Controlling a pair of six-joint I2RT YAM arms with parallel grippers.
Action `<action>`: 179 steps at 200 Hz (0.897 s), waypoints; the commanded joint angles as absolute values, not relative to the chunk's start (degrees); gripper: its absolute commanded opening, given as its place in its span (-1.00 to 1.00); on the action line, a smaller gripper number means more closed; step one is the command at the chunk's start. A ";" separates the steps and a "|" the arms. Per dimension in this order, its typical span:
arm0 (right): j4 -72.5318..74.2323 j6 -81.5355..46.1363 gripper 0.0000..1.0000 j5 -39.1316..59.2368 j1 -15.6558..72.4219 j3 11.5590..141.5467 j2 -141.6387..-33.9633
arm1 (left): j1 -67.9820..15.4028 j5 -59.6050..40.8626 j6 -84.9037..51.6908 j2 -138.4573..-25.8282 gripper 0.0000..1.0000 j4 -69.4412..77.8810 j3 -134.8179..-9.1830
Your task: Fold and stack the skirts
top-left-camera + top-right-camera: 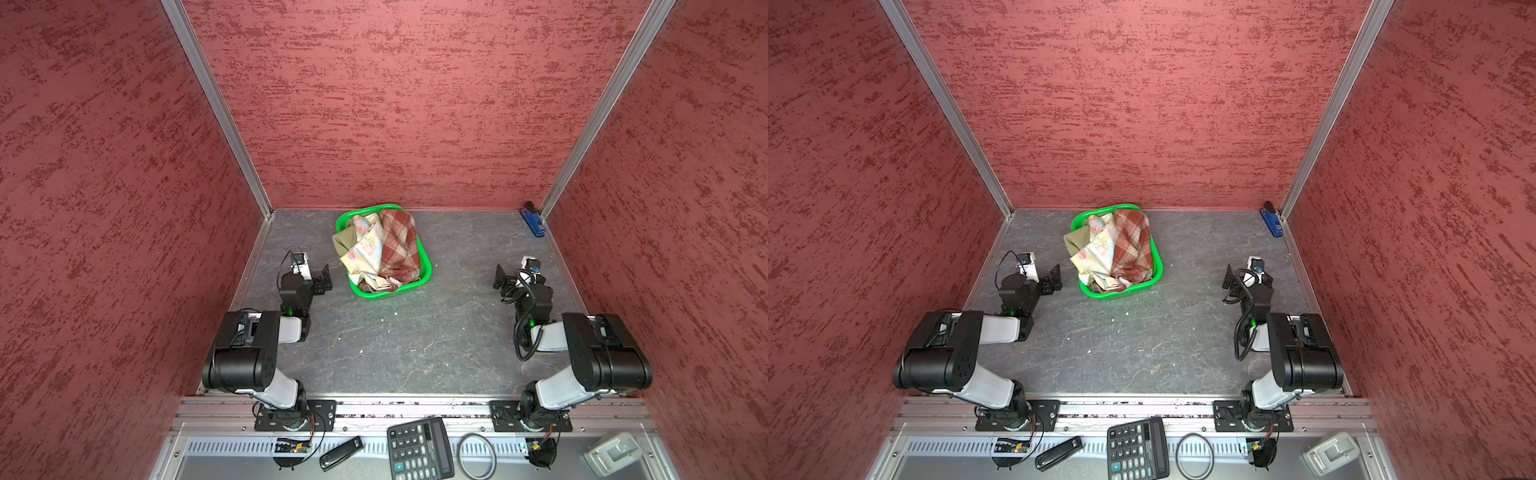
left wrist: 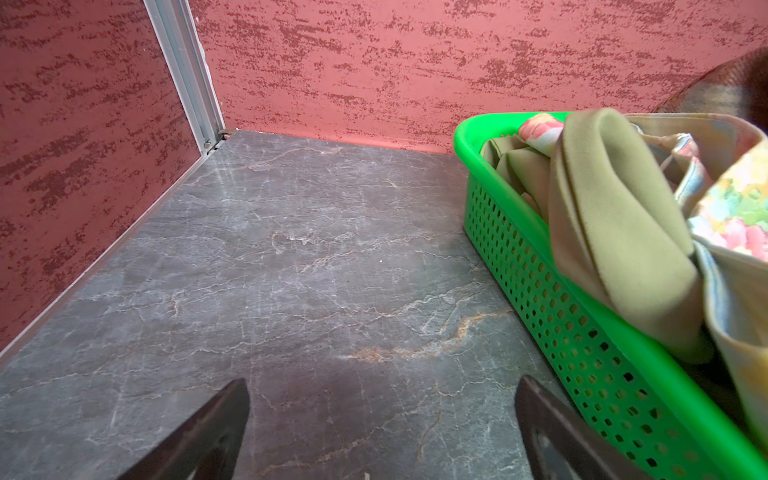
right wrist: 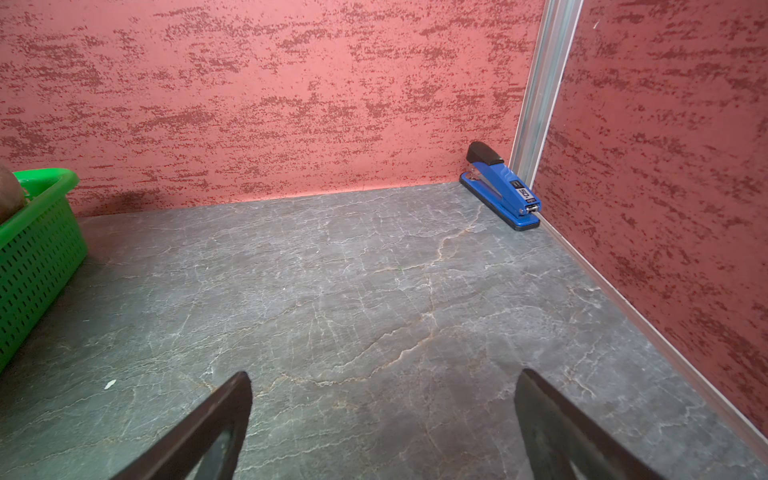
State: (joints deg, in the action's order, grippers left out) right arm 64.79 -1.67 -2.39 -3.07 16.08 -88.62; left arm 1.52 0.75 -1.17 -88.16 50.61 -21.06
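Both top views show crumpled soft skirts (image 1: 382, 253) (image 1: 1113, 249) heaped in a perforated green basket (image 1: 376, 294) (image 1: 1108, 294), both jaws spread wide, empty.

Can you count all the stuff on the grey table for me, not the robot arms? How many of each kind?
Skirts: 3 (plaid skirt, flowery skirt, olive skirt), all in the basket
Green basket: 1
Blue stapler: 1
Total: 5
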 commanded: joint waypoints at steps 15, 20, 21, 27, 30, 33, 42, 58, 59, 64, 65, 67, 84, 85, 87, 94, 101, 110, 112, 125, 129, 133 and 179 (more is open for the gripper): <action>65.31 -2.01 0.98 -3.07 -3.24 16.66 -88.79 | 0.77 2.99 -0.21 -87.98 0.99 52.17 -21.38; 65.31 -2.02 0.98 -3.07 -3.19 16.65 -88.78 | 0.73 2.99 -0.25 -87.98 0.99 52.12 -21.31; 65.31 -1.98 0.98 -3.07 -3.18 16.63 -88.82 | 0.72 2.99 -0.26 -87.98 0.99 52.12 -21.33; 65.32 -1.95 0.98 -3.08 -3.17 16.71 -88.84 | 0.73 2.99 -0.26 -87.99 1.00 52.12 -21.36; 65.30 -1.99 0.98 -3.08 -3.22 16.70 -88.78 | 0.74 2.92 -0.31 -88.06 1.00 52.05 -21.36; 65.37 -1.96 0.98 -3.08 -3.17 16.72 -88.85 | 0.73 2.90 -0.33 -88.07 1.00 52.03 -21.38; 65.36 -2.02 0.98 -3.08 -3.21 16.77 -88.80 | 0.75 2.90 -0.33 -87.99 0.99 52.03 -21.35; 65.30 -1.99 0.98 -3.08 -3.18 16.73 -88.85 | 0.72 2.90 -0.35 -88.07 0.99 52.03 -21.36; 65.35 -1.96 0.98 -3.08 -3.17 16.76 -88.85 | 0.76 2.90 -0.35 -88.02 0.99 52.03 -21.36; 65.35 -2.02 0.98 -3.05 -3.17 16.71 -88.83 | 0.75 2.90 -0.31 -88.06 0.99 52.03 -21.37; 65.37 -2.02 0.98 -3.06 -3.21 16.70 -88.84 | 0.72 2.90 -0.33 -88.06 0.99 52.03 -21.36; 65.34 -2.02 0.98 -3.07 -3.20 16.70 -88.81 | 0.77 2.90 -0.32 -88.02 1.00 52.03 -21.42; 65.30 -1.98 0.98 -3.08 -3.20 16.67 -88.74 | 0.84 2.77 -0.40 -88.05 0.99 52.03 -21.36; 65.35 -1.96 0.98 -3.08 -3.18 16.64 -88.75 | 0.86 2.79 -0.42 -88.01 0.99 52.03 -21.36; 65.40 -2.01 0.98 -3.08 -3.17 16.69 -88.72 | 0.87 2.74 -0.48 -88.05 0.99 52.08 -21.36; 65.52 -1.97 0.98 -3.08 -3.18 16.55 -88.75 | 0.98 2.78 -0.63 -87.92 1.00 52.21 -21.19; 65.74 -2.00 0.98 -3.20 -3.22 16.36 -88.62 | 1.06 3.84 -1.26 -87.57 0.99 52.21 -21.10; 67.35 -2.27 0.98 -3.95 -3.17 15.57 -88.45 | 1.70 3.90 -2.09 -86.45 0.99 52.51 -20.25; 67.81 -2.41 0.97 -4.20 -3.17 15.25 -88.29 | 1.94 3.79 -2.37 -86.23 0.99 52.72 -20.00; 70.87 -2.61 0.98 -4.82 -3.08 13.08 -87.23 | 2.90 3.88 -3.71 -84.46 1.00 53.08 -18.81; 71.79 -2.39 0.98 -4.67 -3.01 12.31 -86.75 | 2.87 4.18 -3.63 -83.88 0.99 53.43 -18.69; 72.80 -2.15 0.98 -4.85 -2.90 11.51 -86.08 | 2.90 4.80 -3.68 -83.20 1.00 52.18 -18.92; 58.23 -3.51 0.98 -11.72 -0.96 12.08 -70.14 | 8.08 6.81 -12.81 -66.03 0.99 11.90 -31.96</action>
State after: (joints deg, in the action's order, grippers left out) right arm 66.19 -2.13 -6.87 -1.98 9.43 -78.74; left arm 6.11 4.12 -7.01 -72.84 33.58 -24.84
